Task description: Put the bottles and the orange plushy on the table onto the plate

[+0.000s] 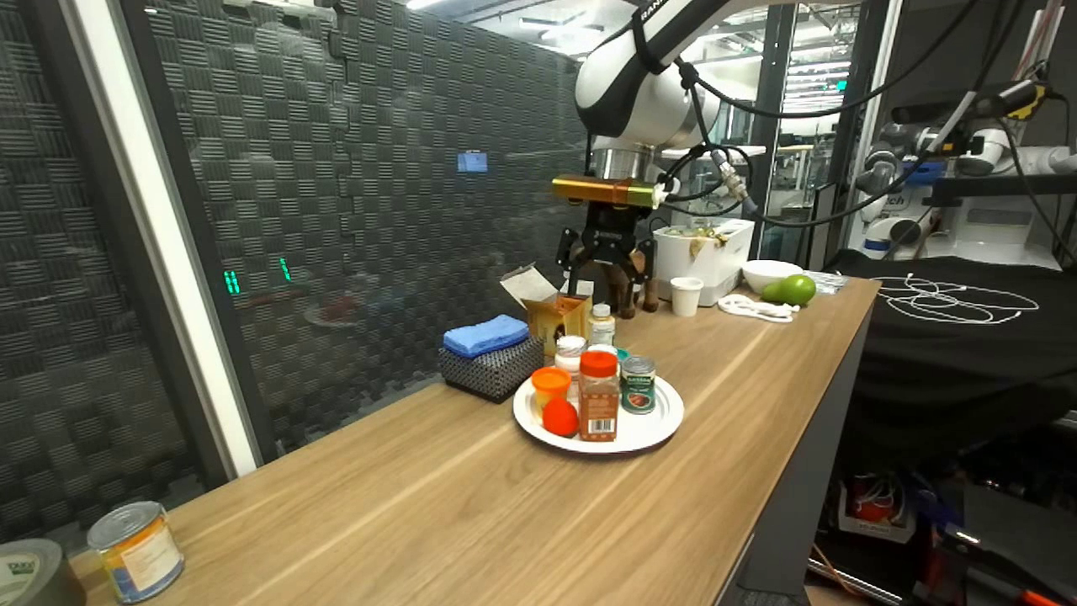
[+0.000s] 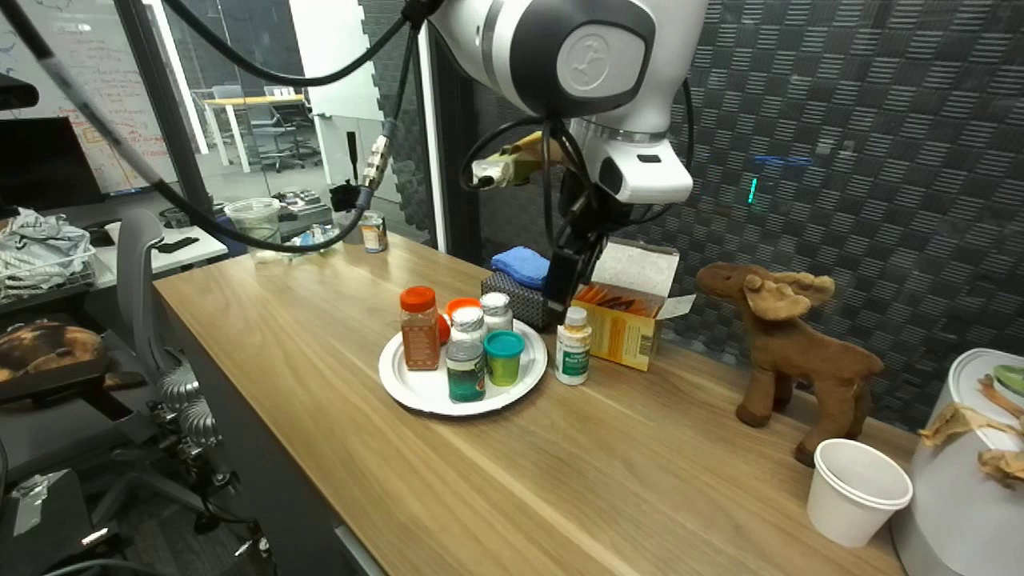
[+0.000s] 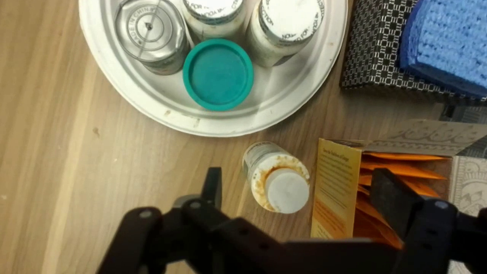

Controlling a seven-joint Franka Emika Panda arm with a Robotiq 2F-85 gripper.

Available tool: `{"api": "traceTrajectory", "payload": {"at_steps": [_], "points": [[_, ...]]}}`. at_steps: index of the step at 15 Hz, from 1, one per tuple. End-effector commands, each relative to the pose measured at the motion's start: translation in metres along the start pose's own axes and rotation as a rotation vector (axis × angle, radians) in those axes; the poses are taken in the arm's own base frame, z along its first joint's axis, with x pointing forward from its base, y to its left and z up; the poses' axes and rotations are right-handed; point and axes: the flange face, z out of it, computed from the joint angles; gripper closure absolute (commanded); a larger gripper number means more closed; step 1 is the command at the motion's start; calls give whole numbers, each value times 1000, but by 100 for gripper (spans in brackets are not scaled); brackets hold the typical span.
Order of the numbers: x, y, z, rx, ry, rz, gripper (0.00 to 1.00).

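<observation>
The gripper (image 3: 298, 185) hangs with jaws parted wide, grasping nothing. In the wrist view, the white-capped bottle (image 3: 276, 177) stands on the table (image 3: 125, 190) at five o'clock from the plate (image 3: 236, 125), a yellow box (image 3: 338, 186) beside it at three o'clock. The bottle is probably light and stiff, perhaps slick at the stained shoulder; its straight body offers the surest hold.

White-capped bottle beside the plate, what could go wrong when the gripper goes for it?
In the wrist view, one finger of the open gripper appears over the open yellow box, so coming down could hit or drag it. The bottle has brownish smears around its neck, which might make a grip there slip. Placing it on the plate might bump the teal-lidded tub standing on that side.
</observation>
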Motion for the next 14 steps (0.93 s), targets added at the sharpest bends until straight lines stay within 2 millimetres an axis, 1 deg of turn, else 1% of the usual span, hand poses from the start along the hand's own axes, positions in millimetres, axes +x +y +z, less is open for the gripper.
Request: {"api": "traceTrajectory", "payload": {"at_steps": [1, 2, 3, 7, 8, 11, 12, 13, 14], "points": [[9, -5, 0, 27, -3, 18, 0], [10, -5, 2, 25, -5, 18, 25], [11, -5, 3, 25, -5, 18, 26], [12, -1, 3, 28, -4, 17, 58], [13, 1, 2, 29, -1, 18, 65], [19, 7, -1, 39, 15, 35, 88], [22, 9, -2, 41, 19, 40, 93], [24, 11, -3, 43, 24, 45, 88], [24, 14, -5, 45, 29, 45, 88]]}}
